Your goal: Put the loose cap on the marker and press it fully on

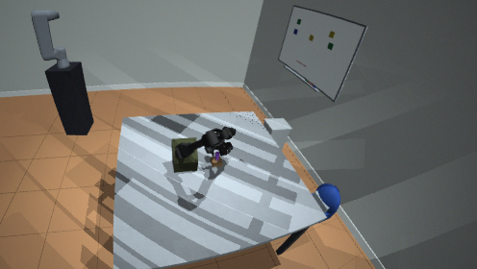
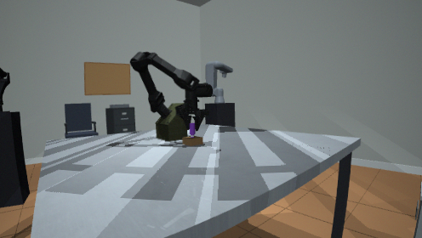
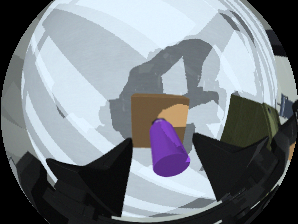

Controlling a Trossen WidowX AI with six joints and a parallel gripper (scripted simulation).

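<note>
The purple cap [image 1: 217, 156] [image 2: 192, 129] [image 3: 170, 162] stands upright over the holder block, in line with the marker, which it largely hides. A short pale stretch shows below the purple in the exterior view. Whether the cap is fully seated cannot be told. The brown holder block [image 1: 217, 165] [image 2: 193, 141] [image 3: 142, 117] sits on the table. My gripper [image 2: 192, 127] [image 3: 164, 140] is open, pointing down around the cap. In the wrist view its black fingers stand on either side of the cap, with gaps showing on both sides.
The olive arm base [image 1: 186, 160] [image 2: 169, 129] [image 3: 245, 120] stands on the table [image 1: 159, 231] [image 2: 106, 212] close beside the holder block. A blue chair [image 1: 329, 198] and a white box [image 1: 278, 126] are at the table's edge. A grey arm on a black pedestal [image 1: 71, 101] [image 2: 220, 114] stands beyond the table.
</note>
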